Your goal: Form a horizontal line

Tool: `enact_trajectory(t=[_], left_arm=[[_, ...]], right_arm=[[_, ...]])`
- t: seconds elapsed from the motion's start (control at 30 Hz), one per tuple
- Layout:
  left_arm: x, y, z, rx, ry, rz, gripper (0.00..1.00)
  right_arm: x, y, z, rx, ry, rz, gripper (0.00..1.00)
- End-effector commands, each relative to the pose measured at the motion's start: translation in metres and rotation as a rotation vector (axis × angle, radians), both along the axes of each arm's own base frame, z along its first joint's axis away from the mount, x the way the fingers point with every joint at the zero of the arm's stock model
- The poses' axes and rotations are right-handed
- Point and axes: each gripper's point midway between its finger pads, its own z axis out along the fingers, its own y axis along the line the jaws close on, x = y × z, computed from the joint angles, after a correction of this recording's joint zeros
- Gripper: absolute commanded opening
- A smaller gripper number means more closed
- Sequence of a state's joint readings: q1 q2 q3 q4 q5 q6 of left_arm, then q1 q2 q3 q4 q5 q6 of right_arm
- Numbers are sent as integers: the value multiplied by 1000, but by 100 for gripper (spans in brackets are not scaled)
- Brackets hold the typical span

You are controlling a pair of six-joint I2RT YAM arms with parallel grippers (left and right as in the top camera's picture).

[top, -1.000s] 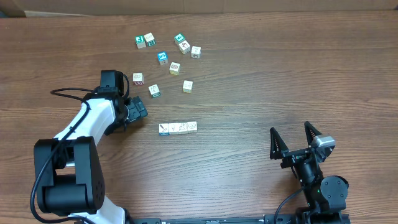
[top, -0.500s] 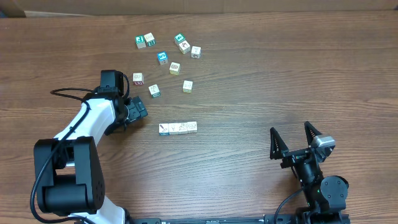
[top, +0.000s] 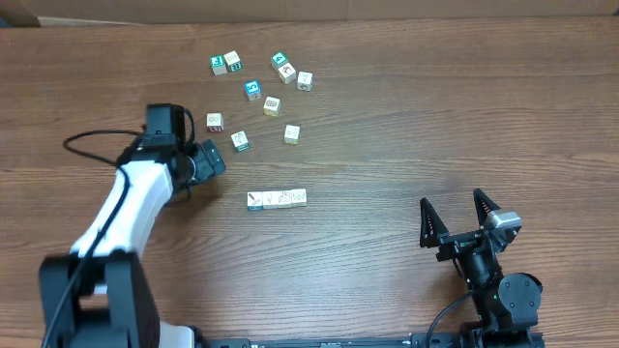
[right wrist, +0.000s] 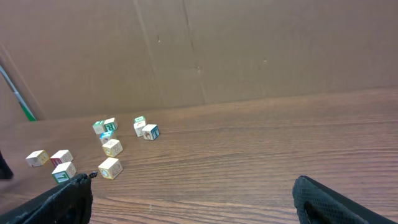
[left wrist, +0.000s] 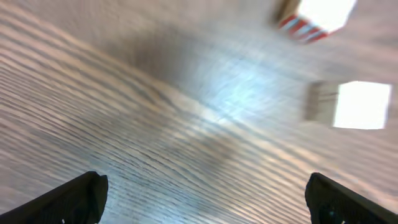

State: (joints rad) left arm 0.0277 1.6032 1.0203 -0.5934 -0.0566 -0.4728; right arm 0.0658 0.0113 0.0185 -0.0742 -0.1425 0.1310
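The row of cubes (top: pixel 277 199) lies near the middle of the table (top: pixel 387 116), four small pale cubes touching side by side in a straight line running left to right. The cube at its left end (top: pixel 254 201) has a blue edge. There is bare wood all round the row.

The loose cubes (top: pixel 272 105) are scattered farther back, toward the far edge, where a brown cardboard wall (right wrist: pixel 199 50) stands behind the table. The nearest two, a green-edged cube (top: pixel 240 141) and a pale one (top: pixel 292 133), sit apart from the row with open wood between.

The left gripper (top: pixel 211 159) is low over the table, left of the row and just beside the green-edged cube, with its jaws spread wide and nothing between them. Its wrist view is blurred; it shows a red-edged cube (left wrist: pixel 314 15) and a white-faced cube (left wrist: pixel 360 104) ahead, both clear of the fingers. A black cable (top: pixel 87 143) loops off that arm to the left.

The right gripper (top: pixel 451 203) stands near the front right, well apart from every cube, jaws wide and empty. A broad stretch of open wood lies between it and the row.
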Motion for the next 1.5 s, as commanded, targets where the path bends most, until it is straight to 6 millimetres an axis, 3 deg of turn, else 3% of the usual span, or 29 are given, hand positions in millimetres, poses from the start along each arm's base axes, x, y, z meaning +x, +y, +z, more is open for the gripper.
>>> enact_trajectory(t=[0.0,0.17,0.33,0.57,0.7,1.0,1.47], left_arm=[[-1,-1,28,-4,-75,9,100],[-15,-1,43,22,-71,-40,100],[-15,-7,36,3,-110,-80,100],[9,-43,38,-148,-441,-203,99],[4,-52,43,-144,-570,-250,100],[-16,-49,43,-77,-658,-290,100],[-18,-49,60,-64,-729,-291,99]], right_arm=[[0,-1,-2,2,-2,-4,100],[0,-1,-2,2,-2,-4,100],[0,-1,-2,2,-2,-4,100],[0,-1,-2,2,-2,-4,100],[0,-1,-2,2,-2,-4,100],[0,-1,-2,2,-2,-4,100],[0,-1,-2,2,-2,-4,100]])
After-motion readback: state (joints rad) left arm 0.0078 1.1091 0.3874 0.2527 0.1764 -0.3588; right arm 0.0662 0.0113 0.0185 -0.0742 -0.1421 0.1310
